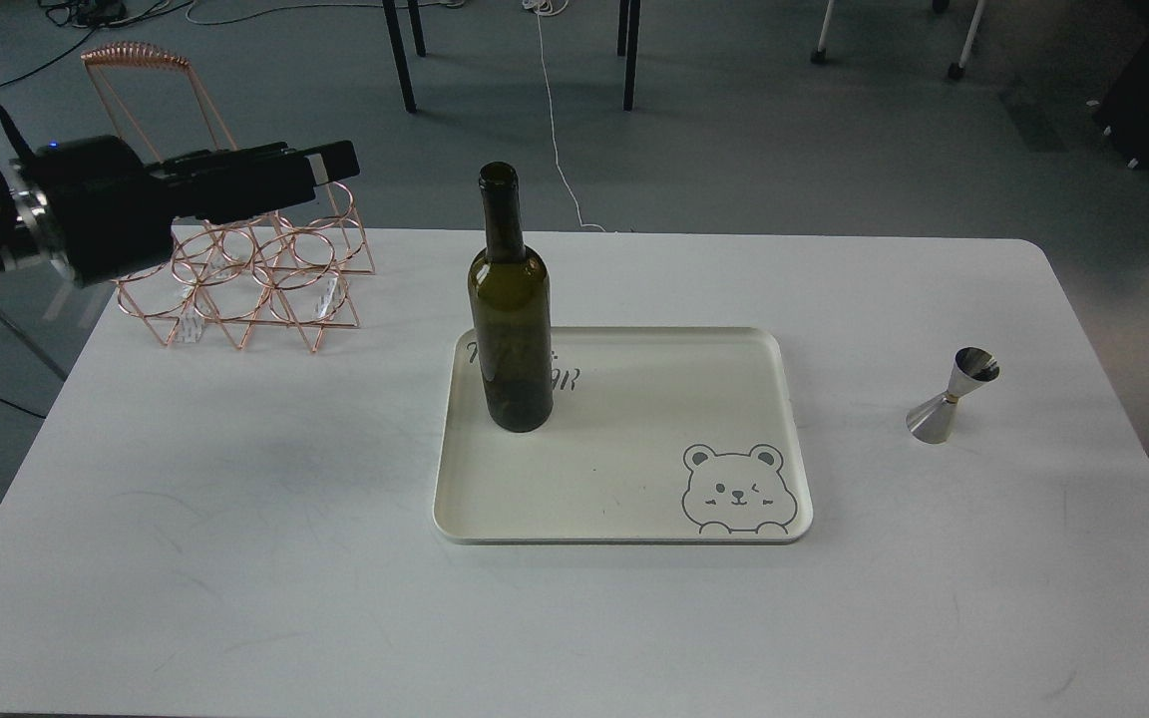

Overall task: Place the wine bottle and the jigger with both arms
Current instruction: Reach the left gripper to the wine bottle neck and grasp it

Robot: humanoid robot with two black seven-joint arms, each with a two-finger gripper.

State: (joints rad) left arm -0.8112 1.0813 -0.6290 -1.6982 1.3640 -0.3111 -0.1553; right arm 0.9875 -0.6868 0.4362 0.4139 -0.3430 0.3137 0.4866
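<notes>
closest to me is bare white table [235, 558], then the cream tray [624, 529] with a bear face [737, 491] printed in its near right corner. the wine bottle [510, 319] is standing upright on the left part of that tray, neck open at the top, and it sits to the right of and nearer me than my left gripper [330, 165], well apart from it, nothing touching it. off the tray and further right again, the jigger [954, 396] stands alone on the table, tilted a touch in this view, about as far from my left gripper as anything here gets. moving back, the left gripper hangs in the air over the far left of the table, pointing right toward the bottle's neck; i see it side-on and dark, so i cannot tell whether its fingers are apart or together. right beneath and behind it is a copper wire rack [245, 279] of rings. my right arm isn't showing anywhere. beyond the table edge it's grey floor, chair legs [400, 50] and a white cable [555, 130].
</notes>
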